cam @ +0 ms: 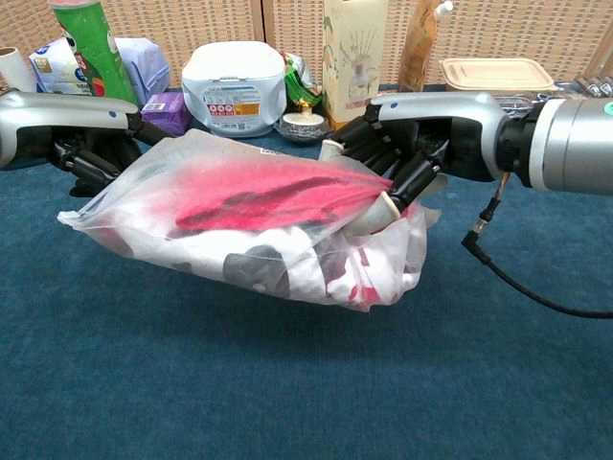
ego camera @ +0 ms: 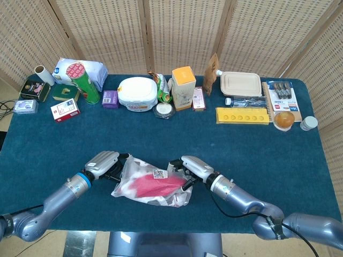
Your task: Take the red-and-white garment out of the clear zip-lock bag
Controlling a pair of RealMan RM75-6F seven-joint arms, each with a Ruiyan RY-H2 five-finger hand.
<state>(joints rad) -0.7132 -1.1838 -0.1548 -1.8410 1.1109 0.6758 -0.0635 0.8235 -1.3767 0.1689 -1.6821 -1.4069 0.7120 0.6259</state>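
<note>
The clear bag [cam: 239,225] is up off the blue table [cam: 287,383], hanging near the front edge, a little left of the middle. It lies roughly level, sagging in the belly, plastic crinkled and cloudy. Inside, the garment [cam: 287,192] is bunched up: a long red fold runs along the top, white cloth with dark patches is packed beneath. A small white label [ego camera: 158,173] shows on the bag's upper side. Both ends are gripped, left and right.

No legible text — only a QR-code label [ego camera: 158,173] on the clear bag [cam: 144,206], print unreadable
</note>
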